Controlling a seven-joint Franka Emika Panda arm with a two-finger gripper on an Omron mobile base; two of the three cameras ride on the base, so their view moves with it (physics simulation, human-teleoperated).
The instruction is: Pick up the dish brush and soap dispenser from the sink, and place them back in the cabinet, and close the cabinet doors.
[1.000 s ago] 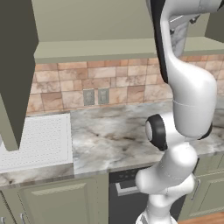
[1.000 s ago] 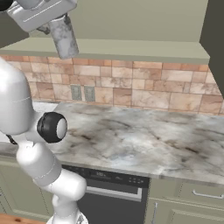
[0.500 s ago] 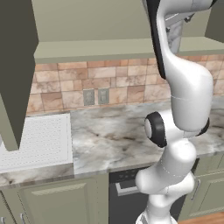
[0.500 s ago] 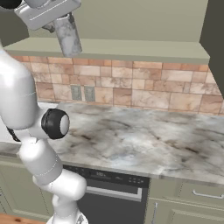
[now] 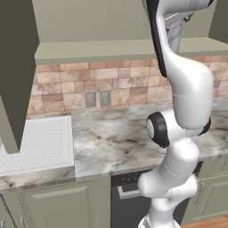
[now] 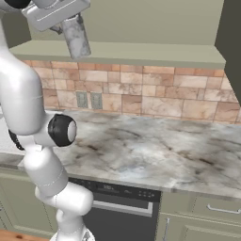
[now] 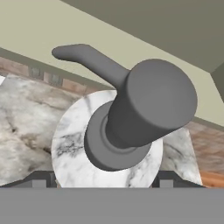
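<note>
Aloft at the open cabinet [image 6: 141, 52], the soap dispenser [image 6: 75, 36] hangs clamped in the robot's pincer [image 6: 70, 23], its marbled grey body dangling below the hand and level with the front lip of the cabinet's bottom shelf. The jaws stand wide because the bottle is wide; they close on its upper body, one finger to each side. Carried this high, the bottle clears the marble table [image 6: 155, 155] well beneath the pincer, and the upright hold looks chosen so that it can be stood on the shelf just beyond the pincer without tipping. By that reading, the carry is nearly done and the set-down is the step in hand.

From the right base view, the bottle's whole side shows, hanging free of the shelf edge, with the brick backsplash [image 6: 155, 96] below and behind it. The left base view offers less of it: the arm's white links cover most of the soap dispenser [image 5: 174, 35], leaving a grey strip beside the pincer [image 5: 177, 20]; yet this view takes in more of the ribbed drainboard of the sink [image 5: 35, 144], far below and off to the pincer's side, and an open cabinet door [image 5: 15, 75] swung outward above it. The hand view looks straight down on the soap dispenser [image 7: 74, 144], showing what neither base camera does: the black pump top and its spout pointing away toward the cabinet, with the finger tips [image 7: 41, 179] at the bottle's flanks.
</note>
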